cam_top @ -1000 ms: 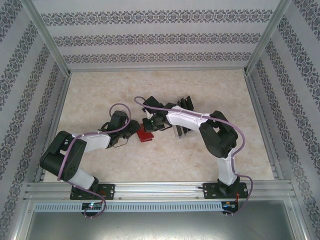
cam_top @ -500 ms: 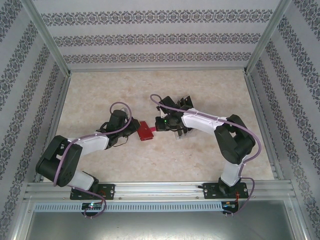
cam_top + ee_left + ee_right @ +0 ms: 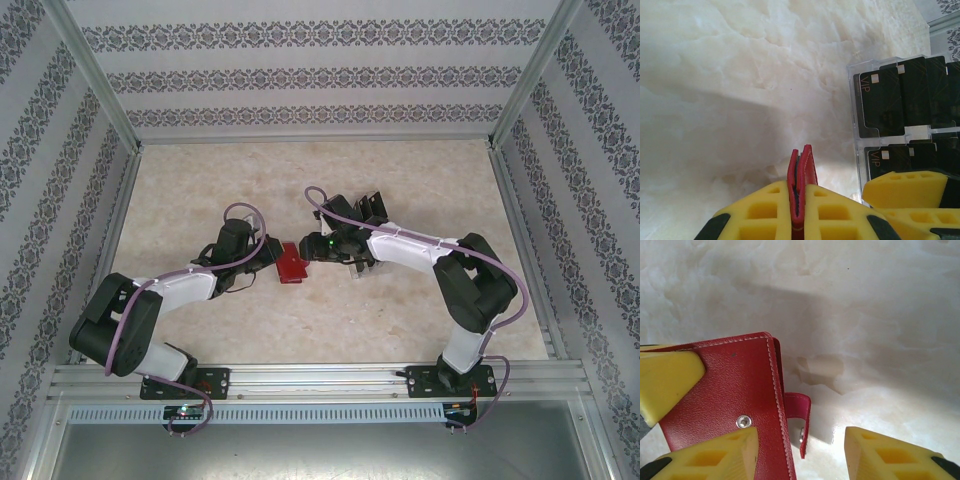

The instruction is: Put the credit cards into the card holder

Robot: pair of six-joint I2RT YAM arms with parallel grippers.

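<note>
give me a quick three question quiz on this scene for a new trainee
1. True or false: the left pincer is shut on the red wallet.
2. The black cards stand in: A a clear rack; B a bowl; C a drawer.
3. Fill in: the right pincer is ____ (open or shut).
Key: 1 true; 2 A; 3 open.

The left tool (image 3: 271, 258) and right tool (image 3: 311, 254) flank the red card holder (image 3: 293, 267).
</note>
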